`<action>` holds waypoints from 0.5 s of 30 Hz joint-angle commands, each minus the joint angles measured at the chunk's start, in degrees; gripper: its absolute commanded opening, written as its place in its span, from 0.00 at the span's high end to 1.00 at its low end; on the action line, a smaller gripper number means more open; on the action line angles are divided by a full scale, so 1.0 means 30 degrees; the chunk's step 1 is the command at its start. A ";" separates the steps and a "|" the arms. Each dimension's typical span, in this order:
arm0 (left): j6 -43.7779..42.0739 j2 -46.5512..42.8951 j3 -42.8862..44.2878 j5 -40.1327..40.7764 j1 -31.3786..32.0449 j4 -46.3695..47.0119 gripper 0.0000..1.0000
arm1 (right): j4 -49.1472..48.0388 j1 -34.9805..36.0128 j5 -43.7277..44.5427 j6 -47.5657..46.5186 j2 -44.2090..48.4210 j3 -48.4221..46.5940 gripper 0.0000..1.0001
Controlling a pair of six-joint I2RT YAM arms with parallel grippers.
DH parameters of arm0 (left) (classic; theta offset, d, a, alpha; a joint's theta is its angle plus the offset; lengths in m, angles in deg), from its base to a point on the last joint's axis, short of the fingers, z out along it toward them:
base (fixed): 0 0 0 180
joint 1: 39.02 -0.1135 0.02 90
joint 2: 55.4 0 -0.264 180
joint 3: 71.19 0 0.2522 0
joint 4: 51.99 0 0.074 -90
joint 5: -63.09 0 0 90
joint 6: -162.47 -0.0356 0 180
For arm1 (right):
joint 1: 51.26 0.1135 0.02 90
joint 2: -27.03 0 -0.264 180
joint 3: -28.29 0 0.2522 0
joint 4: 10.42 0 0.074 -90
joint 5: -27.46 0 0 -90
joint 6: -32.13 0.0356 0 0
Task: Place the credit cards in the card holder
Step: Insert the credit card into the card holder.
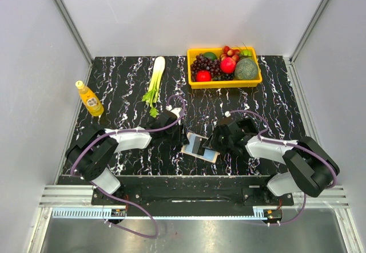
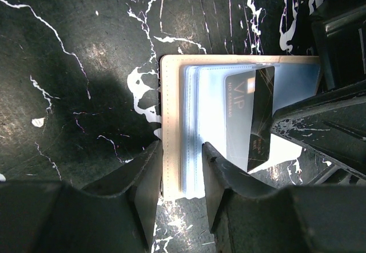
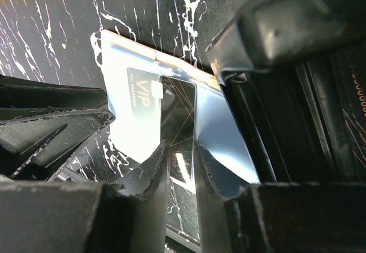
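The card holder (image 1: 209, 155) lies open on the black marble table between my two grippers, its tan edge (image 2: 170, 115) and pale blue sleeves showing. My left gripper (image 2: 182, 170) (image 1: 184, 138) is shut on the holder's end, clamping the tan edge and the sleeve stack. A black VIP credit card (image 2: 251, 121) (image 3: 177, 107) sits partly inside a sleeve, with one corner sticking out. My right gripper (image 3: 181, 155) (image 1: 213, 143) has its jaws a narrow gap apart over the card's exposed end, and I see the card's face between them. Another dark card with embossed digits (image 3: 350, 101) shows at the right edge.
A yellow basket (image 1: 226, 85) of fruit stands at the back right. A green leafy stalk (image 1: 155, 78) lies at the back middle. A yellow bottle (image 1: 90, 98) stands at the left. White walls close in three sides of the table.
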 commanded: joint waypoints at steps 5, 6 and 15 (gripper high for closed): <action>-0.0036 0.0677 -0.0057 -0.0885 0.0210 -0.1302 0.62 | -0.0557 0.0291 -0.0386 -0.0038 -0.0803 -0.0569 0.73; -0.0035 0.0706 -0.0086 -0.0915 0.0210 -0.1331 0.62 | -0.0647 0.0291 -0.0446 0.0049 -0.1008 -0.0656 0.73; 0.0315 0.0443 -0.0379 -0.1178 0.0210 -0.1155 0.63 | -0.1731 0.0701 -0.0945 0.0225 -0.2036 -0.1418 0.70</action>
